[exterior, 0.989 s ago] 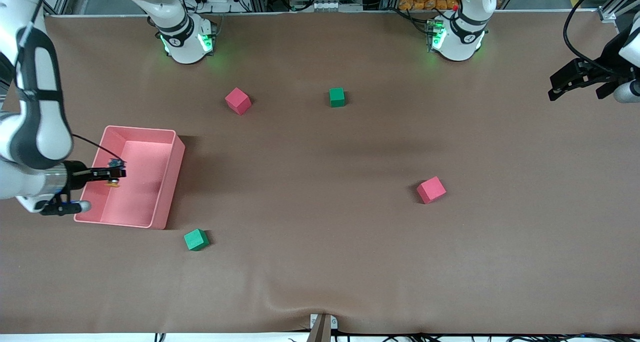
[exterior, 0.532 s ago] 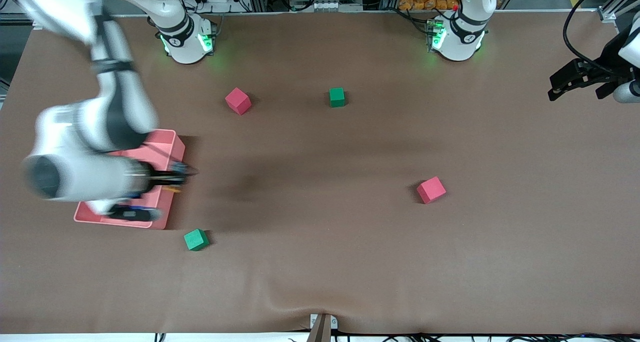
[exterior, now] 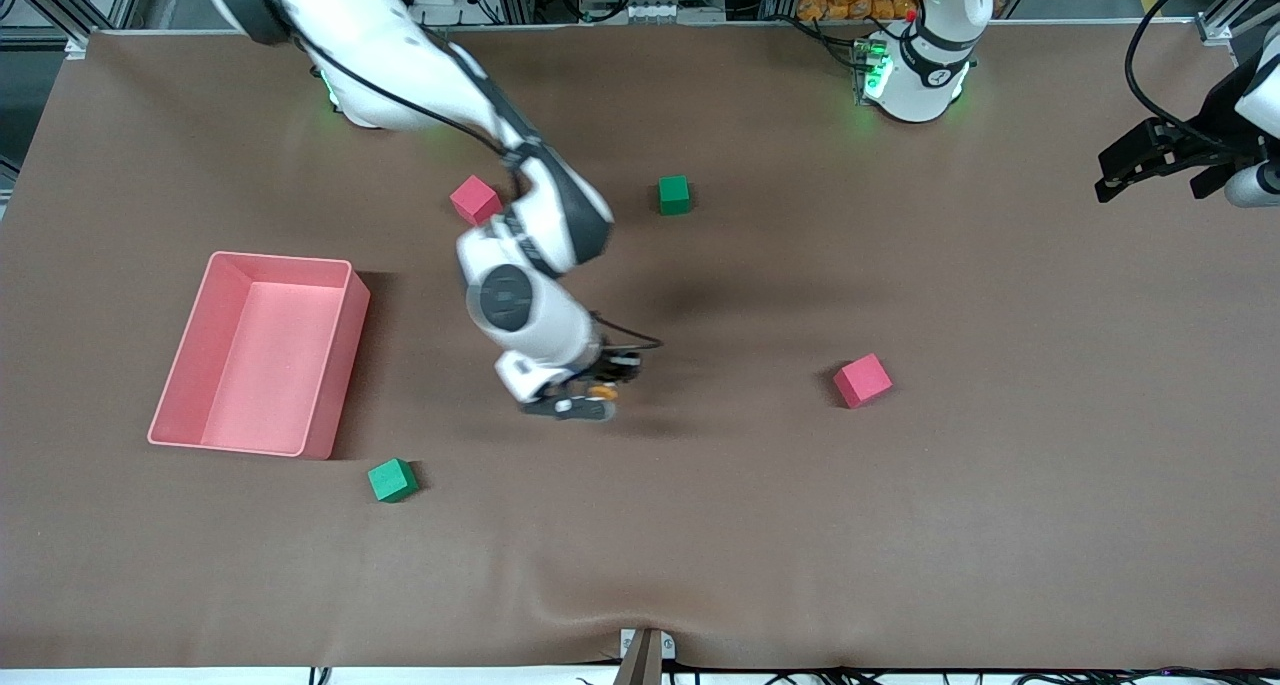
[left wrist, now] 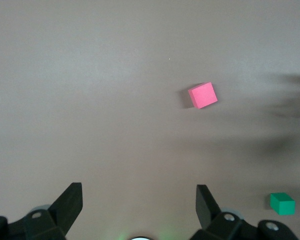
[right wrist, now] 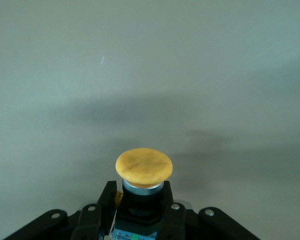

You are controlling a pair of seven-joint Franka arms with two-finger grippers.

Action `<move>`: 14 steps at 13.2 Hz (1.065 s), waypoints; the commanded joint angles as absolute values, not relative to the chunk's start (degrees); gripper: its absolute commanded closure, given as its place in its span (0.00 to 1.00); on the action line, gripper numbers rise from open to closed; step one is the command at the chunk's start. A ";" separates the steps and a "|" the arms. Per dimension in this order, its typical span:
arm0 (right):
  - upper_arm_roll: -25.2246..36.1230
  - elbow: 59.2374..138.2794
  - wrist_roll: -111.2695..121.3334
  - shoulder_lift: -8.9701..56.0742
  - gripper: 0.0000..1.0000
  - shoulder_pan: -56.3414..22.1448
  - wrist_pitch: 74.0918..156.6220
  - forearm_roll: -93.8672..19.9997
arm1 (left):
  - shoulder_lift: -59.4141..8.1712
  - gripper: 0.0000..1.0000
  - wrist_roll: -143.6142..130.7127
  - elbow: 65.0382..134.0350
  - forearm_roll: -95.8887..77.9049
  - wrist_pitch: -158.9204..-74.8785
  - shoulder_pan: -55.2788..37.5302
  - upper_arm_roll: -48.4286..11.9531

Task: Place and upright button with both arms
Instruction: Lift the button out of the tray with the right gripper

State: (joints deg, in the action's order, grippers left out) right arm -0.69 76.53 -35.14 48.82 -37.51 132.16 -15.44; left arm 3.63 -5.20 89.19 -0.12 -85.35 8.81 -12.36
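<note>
button (exterior: 601,392) | clamped in right gripper (exterior: 603,385) | over table (exterior: 700,525)

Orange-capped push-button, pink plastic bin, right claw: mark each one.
Orange-capped push-button (right wrist: 143,165): right wrist view, on the cap.
Pink plastic bin (exterior: 341,335): front view, on its side wall.
Right claw (exterior: 598,386): front view, between its fingertips.

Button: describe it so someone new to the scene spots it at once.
Follow the right arm from its base out over the middle of the brown table. The right hand there is shut on the button. Unlike the red and green cubes on the table, it is smaller, with a round orange cap on a dark body.
</note>
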 commanded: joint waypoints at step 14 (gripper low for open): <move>0.00 65.60 -37.88 49.67 0.00 -37.03 115.64 -14.94 | 1.41 0.00 -4.83 89.47 -1.41 -85.25 8.17 -15.28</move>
State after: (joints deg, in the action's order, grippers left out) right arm 1.22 68.66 -37.11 53.23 -41.66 125.17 -15.29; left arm 2.29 -5.20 89.53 -0.19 -85.33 8.27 -14.03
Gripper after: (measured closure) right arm 0.000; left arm 0.000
